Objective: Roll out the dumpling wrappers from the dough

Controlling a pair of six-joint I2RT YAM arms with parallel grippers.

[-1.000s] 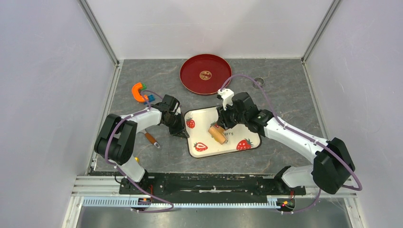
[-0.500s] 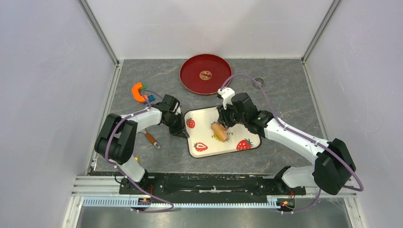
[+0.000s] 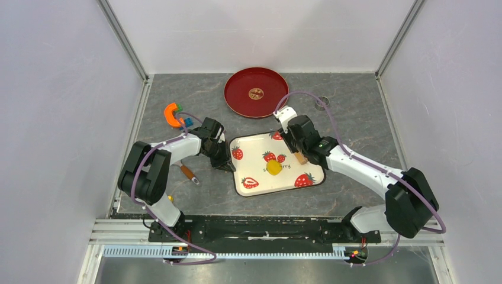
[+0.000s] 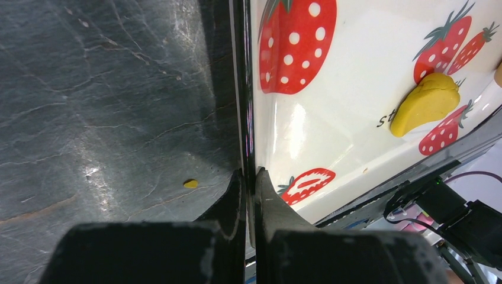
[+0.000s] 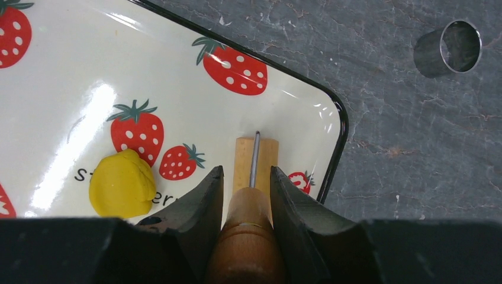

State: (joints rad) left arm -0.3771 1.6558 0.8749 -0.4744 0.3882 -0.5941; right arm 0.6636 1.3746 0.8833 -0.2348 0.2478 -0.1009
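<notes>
Left gripper (image 4: 248, 175) is clamped on the left rim of the strawberry tray (image 3: 251, 168), one finger outside on the table (image 3: 355, 124) side and one inside over the white surface. Right gripper (image 5: 245, 173) is closed around the handle of the wooden roller (image 5: 256, 155), with the handle filling the gap between the fingers. The roller head sits over the tray's right part, well inside the black rim; can't tell if it's touching the surface. The dough (image 5: 121, 183) is a yellow, roundish, somewhat flattened lump with uneven edges. It lies loose near the middle of the tray on the printed lettering, just beside a pair of printed strawberries. It's clear of the roller and of both grippers. A small yellow crumb (image 4: 190, 184) is on the table just outside the tray's left rim, near the left fingertips. The red plate (image 3: 237, 100) is beyond the tray at the back, with a small gold-brown round spot at its centre; can't tell what that is. A metal ring cutter (image 5: 448, 47) stands on the table past the tray's far right corner. An orange curved piece (image 3: 171, 114) and a wood-handled tool (image 3: 188, 173) are on the table by the left arm.
</notes>
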